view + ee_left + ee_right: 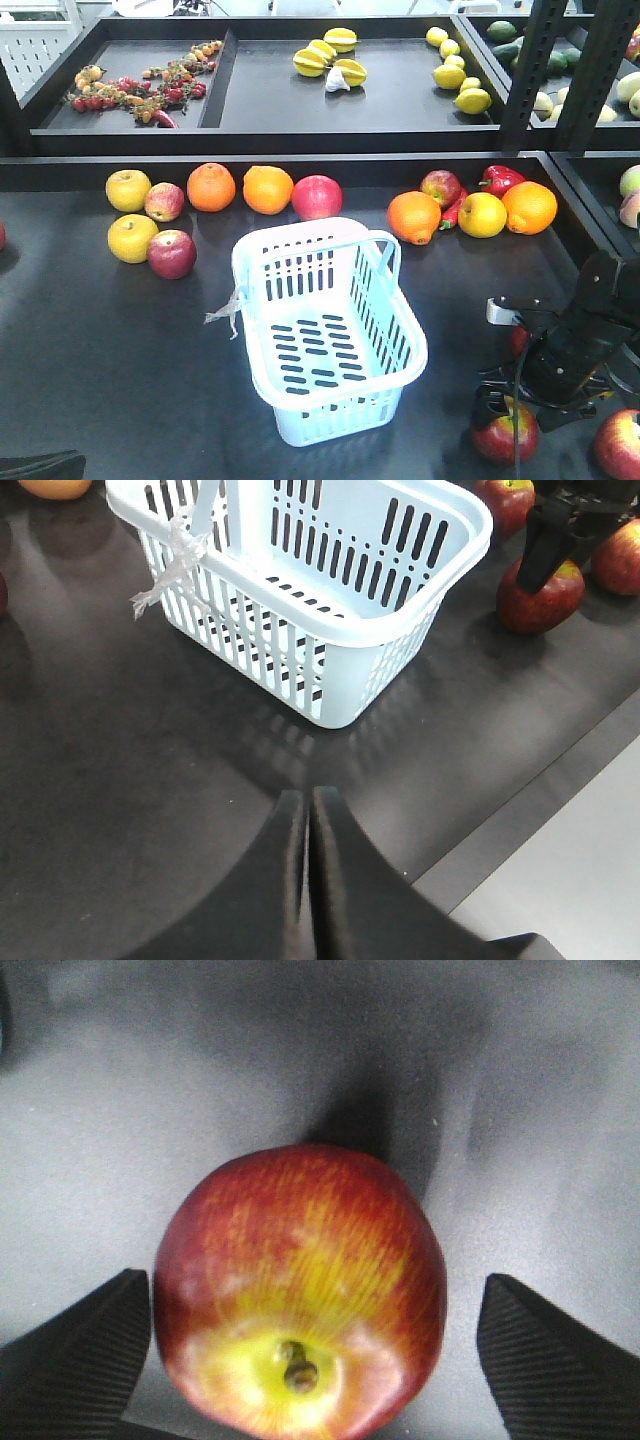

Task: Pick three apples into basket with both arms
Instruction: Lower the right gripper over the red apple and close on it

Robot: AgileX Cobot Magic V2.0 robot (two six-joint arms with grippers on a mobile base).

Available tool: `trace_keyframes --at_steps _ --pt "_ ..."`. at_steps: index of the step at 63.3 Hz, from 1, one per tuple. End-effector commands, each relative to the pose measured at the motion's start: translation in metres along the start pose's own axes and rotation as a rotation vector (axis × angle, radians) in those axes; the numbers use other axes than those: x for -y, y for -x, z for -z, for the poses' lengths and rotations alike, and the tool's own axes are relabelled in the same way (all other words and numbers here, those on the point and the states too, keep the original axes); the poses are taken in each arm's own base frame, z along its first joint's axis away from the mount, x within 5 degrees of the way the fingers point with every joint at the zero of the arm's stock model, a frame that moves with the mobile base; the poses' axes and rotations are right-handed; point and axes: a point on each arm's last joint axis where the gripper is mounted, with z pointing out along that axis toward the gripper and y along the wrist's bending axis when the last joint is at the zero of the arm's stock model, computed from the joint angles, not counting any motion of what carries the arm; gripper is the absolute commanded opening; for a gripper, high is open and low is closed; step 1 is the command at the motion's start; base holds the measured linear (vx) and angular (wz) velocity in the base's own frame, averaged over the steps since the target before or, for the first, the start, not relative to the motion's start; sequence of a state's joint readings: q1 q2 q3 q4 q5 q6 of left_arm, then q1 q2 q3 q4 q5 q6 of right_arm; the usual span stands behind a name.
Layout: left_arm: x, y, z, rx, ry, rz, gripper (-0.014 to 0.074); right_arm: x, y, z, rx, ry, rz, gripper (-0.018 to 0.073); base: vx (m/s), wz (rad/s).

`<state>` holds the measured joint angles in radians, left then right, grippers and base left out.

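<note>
Fruit lies along the back of the dark table (100, 360). At the far left sit two yellow-green apples (128, 190), a small blushed apple (164, 201) and a dark-red apple (172, 253). Next come two oranges (211, 187) side by side and a pink-red apple (317, 197).

The left arm's fingers (350, 900) are pressed together with nothing between them. They hang over bare table in front of the basket's near corner. The basket (335, 420) stands upright in the middle of the table, apart from both fruit groups. A scrap of clear plastic (222, 312) hangs from its left wall.

Behind the basket to the right are a third orange (414, 217), a red apple (441, 187), a red pepper (500, 180), a yellow fruit (482, 214) and a fourth orange (529, 207).

The three apples of the task all lie on the table to the right of the basket, near the front edge. The black right arm (590, 330) reaches in over them and half hides the rear apple (517, 342). The right arm's fingers (80, 1360) are spread wide on either side of the middle apple (505, 435), whose stem end faces the wrist camera. One finger is close beside the skin and the other is clear of it; I cannot tell whether the close one touches. The third apple (620, 445) sits just to the right, at the picture's edge. To the left of these apples, the nearest thing is the basket's right wall.
</note>
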<state>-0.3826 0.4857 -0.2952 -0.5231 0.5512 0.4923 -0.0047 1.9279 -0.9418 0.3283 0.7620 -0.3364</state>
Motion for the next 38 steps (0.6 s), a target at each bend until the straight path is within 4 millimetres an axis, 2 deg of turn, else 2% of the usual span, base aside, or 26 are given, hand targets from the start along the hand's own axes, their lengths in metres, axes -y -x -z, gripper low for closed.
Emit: trace_keyframes --at_steps 1,5,13,26,33,38 --pt "-0.001 0.013 0.003 0.079 0.014 0.026 -0.0007 -0.002 0.005 0.016 0.052 -0.001 0.004 0.0582 0.0 0.0" --pt "-0.001 0.013 0.003 0.079 0.014 0.026 -0.0007 -0.002 0.005 0.016 0.048 0.0 -0.002 0.0542 0.0 0.0" --pt "-0.001 0.013 0.003 0.08 0.014 0.026 -0.0007 -0.002 0.004 0.016 0.046 -0.001 0.001 0.0407 0.0 0.0" --pt "-0.001 0.013 0.003 0.08 0.014 0.026 -0.0007 -0.004 0.002 0.019 0.03 0.007 0.026 0.013 0.0 0.0" --pt "-0.001 0.013 0.003 0.08 0.014 0.026 -0.0007 -0.007 0.0 0.035 0.075 0.003 0.036 0.0025 0.0 0.0" --pt "-0.001 0.013 0.003 0.08 0.014 0.026 -0.0007 -0.013 -0.002 0.06 0.15 -0.005 0.054 -0.0013 0.0 0.0"
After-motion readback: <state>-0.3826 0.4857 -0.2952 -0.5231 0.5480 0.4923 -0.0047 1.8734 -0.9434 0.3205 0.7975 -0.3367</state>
